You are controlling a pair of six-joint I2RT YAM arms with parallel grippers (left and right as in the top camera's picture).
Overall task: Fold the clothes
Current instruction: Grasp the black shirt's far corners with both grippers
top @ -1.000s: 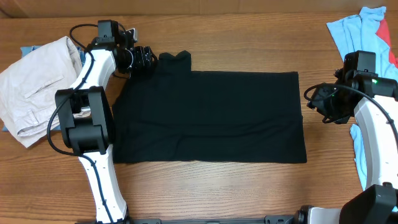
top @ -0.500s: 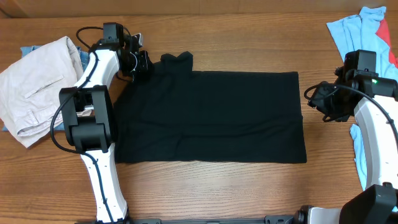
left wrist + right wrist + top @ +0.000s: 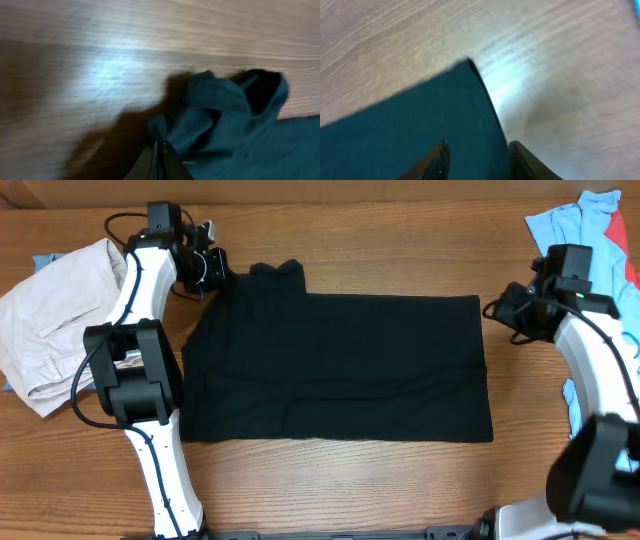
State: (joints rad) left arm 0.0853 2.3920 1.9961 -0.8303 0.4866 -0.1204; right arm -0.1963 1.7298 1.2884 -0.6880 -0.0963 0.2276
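Over the table (image 3: 400,480), I am seeing the black shirt (image 3: 335,365) lying flat at the centre, the beige trousers (image 3: 55,320) heaped on the left, and the light blue tee (image 3: 575,230) running off the right edge. The left wrist view is blurring. In it the left gripper (image 3: 156,150) is clenching the shirt's bunched corner. At the right wrist, the right gripper (image 3: 478,150) is hanging spread over the shirt's other corner, its finger bases cut off.

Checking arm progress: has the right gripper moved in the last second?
Yes. The right gripper moved up-image, toward the black shirt's far right corner.
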